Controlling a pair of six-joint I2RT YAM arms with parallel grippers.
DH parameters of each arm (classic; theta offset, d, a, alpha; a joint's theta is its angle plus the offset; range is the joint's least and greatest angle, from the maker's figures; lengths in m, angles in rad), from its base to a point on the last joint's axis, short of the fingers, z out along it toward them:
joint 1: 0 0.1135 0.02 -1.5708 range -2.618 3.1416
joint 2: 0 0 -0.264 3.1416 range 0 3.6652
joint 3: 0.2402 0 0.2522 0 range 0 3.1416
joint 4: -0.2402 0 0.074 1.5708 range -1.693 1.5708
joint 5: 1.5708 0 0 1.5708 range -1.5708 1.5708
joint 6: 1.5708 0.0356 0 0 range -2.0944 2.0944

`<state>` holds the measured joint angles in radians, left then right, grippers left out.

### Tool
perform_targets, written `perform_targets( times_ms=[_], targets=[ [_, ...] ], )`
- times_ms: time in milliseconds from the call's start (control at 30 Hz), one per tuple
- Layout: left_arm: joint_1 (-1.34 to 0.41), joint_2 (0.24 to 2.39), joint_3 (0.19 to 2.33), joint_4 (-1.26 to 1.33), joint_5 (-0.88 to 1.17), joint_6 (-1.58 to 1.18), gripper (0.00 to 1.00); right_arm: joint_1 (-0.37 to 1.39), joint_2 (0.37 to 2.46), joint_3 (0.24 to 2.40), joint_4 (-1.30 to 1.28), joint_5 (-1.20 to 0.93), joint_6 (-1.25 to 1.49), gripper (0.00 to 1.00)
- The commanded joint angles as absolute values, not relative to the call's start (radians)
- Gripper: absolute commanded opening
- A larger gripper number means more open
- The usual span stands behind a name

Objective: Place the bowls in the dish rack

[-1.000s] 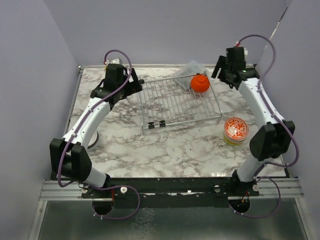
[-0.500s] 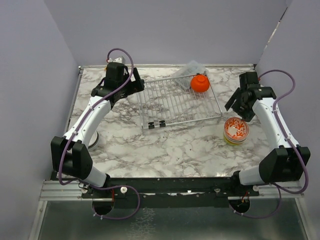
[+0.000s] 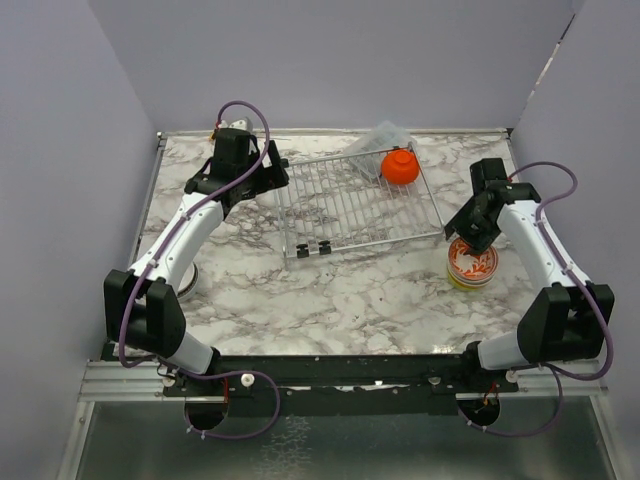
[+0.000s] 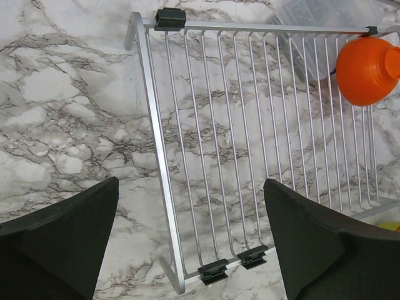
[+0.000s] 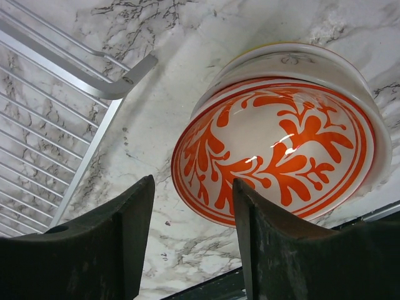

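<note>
Our right end effector [image 5: 194, 187], fingers apart and empty, hovers over the red-patterned bowl [image 5: 275, 150] nested on other bowls [image 5: 300, 59] by the bench's [image 3: 330, 290] right edge. It looks glazed, slick and breakable, so we judge a rim pinch best.

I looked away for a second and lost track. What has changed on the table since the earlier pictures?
The right claw swung from the far right corner toward the near side and came down over the red-patterned bowl, jaws apart, nothing gripped yet. The left claw, open over the dish rack, and the orange bowl on the rack stayed put.
</note>
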<state>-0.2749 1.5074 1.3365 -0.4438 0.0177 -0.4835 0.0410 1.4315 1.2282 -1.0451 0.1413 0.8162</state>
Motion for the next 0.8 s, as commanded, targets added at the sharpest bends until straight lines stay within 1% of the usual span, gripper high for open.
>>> perform_targets(
  times_ms=[0,167,267,333,500,533,767],
  targets=[
    [-0.269,1.53,1.319,-0.433,0.018,-0.487,0.99,0.043,1.438,1.186,-1.0,0.156,0.834,0.56],
    [-0.269,1.542,1.304,-0.417,0.051,-0.521,0.99,0.043,1.442,1.152,-0.959,0.155,0.818,0.51],
    [-0.269,1.53,1.291,-0.404,0.062,-0.535,0.99,0.043,1.442,1.143,-0.938,0.152,0.801,0.44],
    [-0.269,1.523,1.282,-0.394,0.065,-0.536,0.99,0.043,1.44,1.138,-0.917,0.149,0.787,0.35],
    [-0.269,1.508,1.273,-0.371,0.064,-0.537,0.99,0.043,1.467,1.168,-0.909,0.149,0.749,0.06],
    [-0.269,1.504,1.273,-0.369,0.062,-0.542,0.99,0.043,1.472,1.184,-0.925,0.153,0.745,0.01],
    [-0.269,1.487,1.256,-0.354,0.083,-0.571,0.99,0.043,1.437,1.269,-1.011,0.175,0.736,0.01]
  ],
)
